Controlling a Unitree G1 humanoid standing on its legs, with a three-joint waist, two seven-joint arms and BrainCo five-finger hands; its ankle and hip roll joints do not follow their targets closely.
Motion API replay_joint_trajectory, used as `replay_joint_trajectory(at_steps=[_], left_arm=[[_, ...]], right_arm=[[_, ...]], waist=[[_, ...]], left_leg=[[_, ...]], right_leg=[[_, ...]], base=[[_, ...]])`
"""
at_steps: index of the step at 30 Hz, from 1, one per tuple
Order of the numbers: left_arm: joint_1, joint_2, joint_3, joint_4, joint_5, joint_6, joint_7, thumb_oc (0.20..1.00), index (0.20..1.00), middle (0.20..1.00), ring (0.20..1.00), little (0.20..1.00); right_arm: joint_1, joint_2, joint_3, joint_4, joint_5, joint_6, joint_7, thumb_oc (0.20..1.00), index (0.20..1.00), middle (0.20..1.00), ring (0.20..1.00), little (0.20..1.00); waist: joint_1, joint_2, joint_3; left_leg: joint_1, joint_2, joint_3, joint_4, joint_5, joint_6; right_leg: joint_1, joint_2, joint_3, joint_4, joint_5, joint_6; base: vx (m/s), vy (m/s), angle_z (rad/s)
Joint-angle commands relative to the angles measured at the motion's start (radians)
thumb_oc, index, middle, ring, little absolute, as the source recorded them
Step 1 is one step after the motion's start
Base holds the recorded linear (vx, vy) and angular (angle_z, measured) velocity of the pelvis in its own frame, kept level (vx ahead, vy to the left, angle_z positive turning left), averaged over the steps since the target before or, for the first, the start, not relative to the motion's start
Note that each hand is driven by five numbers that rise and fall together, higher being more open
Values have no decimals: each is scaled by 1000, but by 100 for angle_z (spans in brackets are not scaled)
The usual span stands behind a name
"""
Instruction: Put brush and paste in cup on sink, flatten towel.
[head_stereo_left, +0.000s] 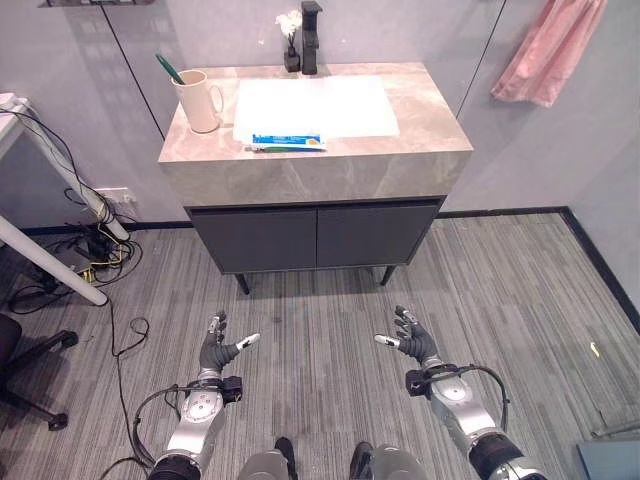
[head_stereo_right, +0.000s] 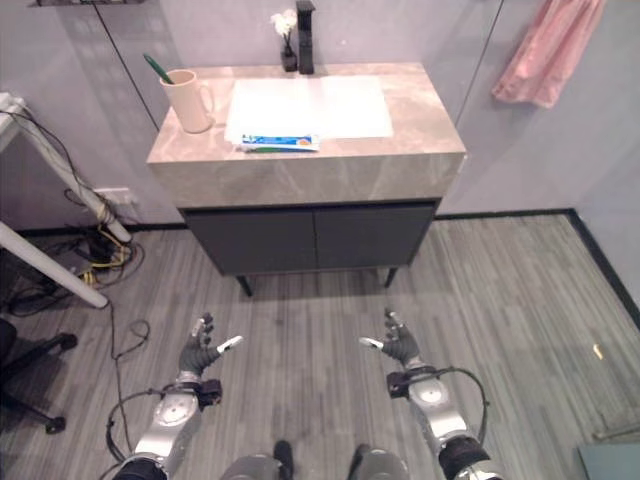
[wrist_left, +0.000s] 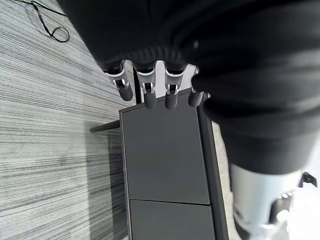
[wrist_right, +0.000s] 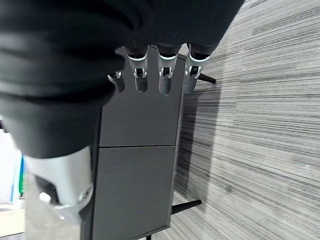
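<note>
Standing against the grey wall, the sink counter (head_stereo_left: 400, 150) of grey stone carries the task's things, and both hands hang low over the striped floor (head_stereo_left: 520, 270) well short of it. A beige cup (head_stereo_left: 199, 101) with a handle sits at the counter's left side, and a green toothbrush (head_stereo_left: 168, 68) already stands in it, leaning toward the left edge. A blue and white toothpaste tube (head_stereo_left: 287, 142) lies flat along the counter's front edge, just at the front lip of the white basin (head_stereo_left: 315, 105), apart from the cup. At the rear edge, behind the basin, a black faucet (head_stereo_left: 310, 37) rises with a small vase of white flowers (head_stereo_left: 290, 30) just beside it on the left. A pink towel (head_stereo_left: 549, 50) hangs bunched on the wall to the right of the counter, well apart from it. Below the stone top is a dark cabinet (head_stereo_left: 315, 235) with two doors. Left hand (head_stereo_left: 216, 349) is released, its fingers (wrist_left: 123, 87) straight and relaxed, holding nothing, pointed toward the cabinet. Right hand (head_stereo_left: 412, 338) is likewise released, its fingers (wrist_right: 166, 77) extended in a row and its thumb apart, grasping nothing. A white desk leg (head_stereo_left: 50, 262) and a tangle of cables (head_stereo_left: 95, 245) lie on the floor to the left of the cabinet.
</note>
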Motion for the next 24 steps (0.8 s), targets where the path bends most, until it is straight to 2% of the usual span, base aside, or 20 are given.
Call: replay_joint_trajectory(at_steps=[1, 3, 7, 18, 21, 24], left_arm=[[-2, 30, -27, -64, 0, -66, 17, 1000, 1000, 1000, 1000, 1000], [2, 20, -18, -68, -50, -68, 1, 1000, 1000, 1000, 1000, 1000], [8, 23, -18, -85, -62, -70, -8, 1000, 1000, 1000, 1000, 1000], [11, 28, -44, -80, -41, -63, -19, 1000, 1000, 1000, 1000, 1000], [-8, 24, -75, -80, -39, -55, -24, 1000, 1000, 1000, 1000, 1000], [3, 25, -80, -82, -36, -50, -29, 1000, 1000, 1000, 1000, 1000]], right_arm=[[-17, 9, -20, -73, 22, -64, 4, 1000, 1000, 1000, 1000, 1000], [-16, -2, -9, -83, 13, -59, 17, 1000, 1000, 1000, 1000, 1000], [-15, -6, -10, -82, 22, -58, 23, 1000, 1000, 1000, 1000, 1000], [2, 3, -37, -54, 82, -58, 13, 1000, 1000, 1000, 1000, 1000], [26, -5, -67, -56, 96, -65, -13, 1000, 1000, 1000, 1000, 1000], [33, -5, -73, -49, 98, -62, -19, 1000, 1000, 1000, 1000, 1000]], waist=[[15, -14, -21], [11, -15, -25], [9, -14, -25], [2, -10, -21], [-9, -18, -18], [-3, -10, -19]], left_leg=[[-4, 80, 10, 97, -47, -55], [3, 84, 16, 89, -45, -57], [7, 85, 18, 79, -38, -60], [-5, 79, 25, 61, -18, -65], [-50, 103, 86, 101, 19, -87], [-22, 94, 83, 65, 8, -74]], right_leg=[[-30, -102, 4, 37, 149, 133], [-25, -100, 0, 28, 152, 132], [-24, -97, -1, 21, 158, 133], [-22, -90, -12, -26, 172, 127], [-3, -99, -55, -77, 188, 121], [-3, -92, -47, -82, 190, 118]], base=[[0, 0, 0], [18, -10, -1], [0, 0, 0], [0, 0, 0], [-48, -5, 10], [10, 74, 28]])
